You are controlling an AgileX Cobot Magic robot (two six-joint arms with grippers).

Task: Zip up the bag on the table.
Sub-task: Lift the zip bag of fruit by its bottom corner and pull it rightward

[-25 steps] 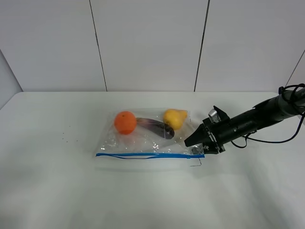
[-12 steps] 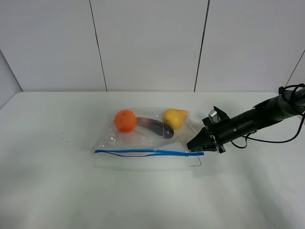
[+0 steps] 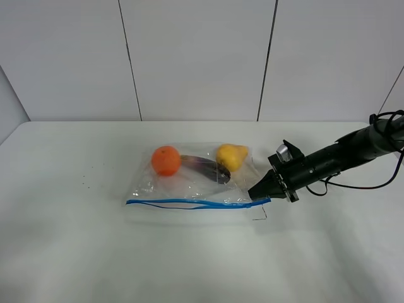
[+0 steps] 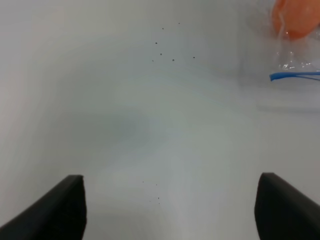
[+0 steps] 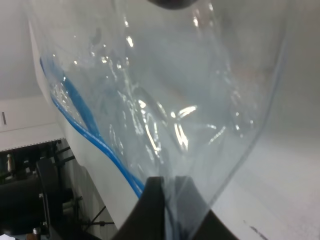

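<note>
The clear bag lies on the white table, its blue zip strip along the near edge. Through the plastic I see an orange, a dark eggplant and a yellow pear. My right gripper is shut on the bag's right corner at the zip end. In the right wrist view the plastic and the blue strip run into the right gripper. My left gripper is open above bare table, away from the bag's left corner.
A black cable trails behind the right arm. A thin dark mark lies just in front of the bag's right corner, and tiny dark specks dot the left side. White wall panels stand behind the table's far edge.
The right gripper's jaws have closed onto the bag's right corner. The zip edge there has shifted slightly. The left gripper has not moved.
</note>
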